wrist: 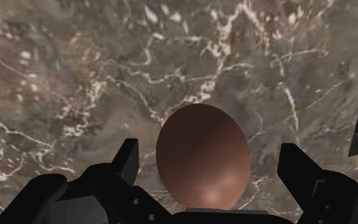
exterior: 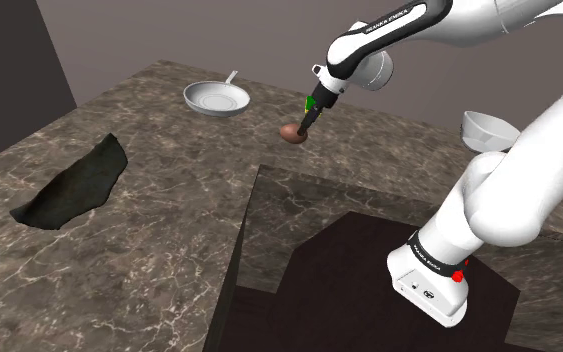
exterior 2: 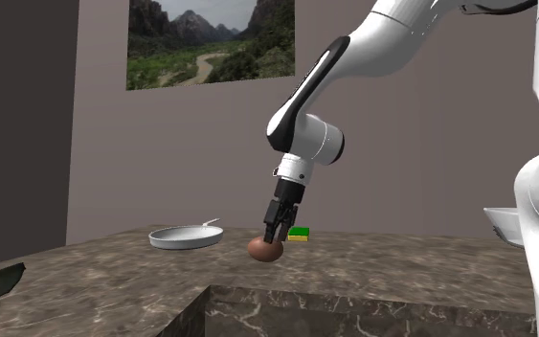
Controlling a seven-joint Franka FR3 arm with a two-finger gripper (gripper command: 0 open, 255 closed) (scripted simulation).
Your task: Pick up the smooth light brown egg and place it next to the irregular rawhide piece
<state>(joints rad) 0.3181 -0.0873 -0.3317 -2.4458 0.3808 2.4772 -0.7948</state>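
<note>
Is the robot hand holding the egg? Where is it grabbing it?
Nothing is held. The gripper is open: its fingers stand on either side of the brown egg, with gaps between, not touching it.

Dark lettering on the arm's upper link (exterior: 399, 22) reads FRANKA EMIKA.

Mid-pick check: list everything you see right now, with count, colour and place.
egg: one, brown, between the gripper's fingers, gaps on both sides
rawhide piece: one, dark, countertop, shoulder view's left
frying pan: one, white, countertop's far side
sponge: one, green and yellow, behind the egg
bowl: one, white, shoulder view's right
countertop: one, brown marbled
landscape picture: one, on the wall
stand: one, dark, shoulder view's lower right
arm: one, white
gripper: one, black, open around the egg
</note>
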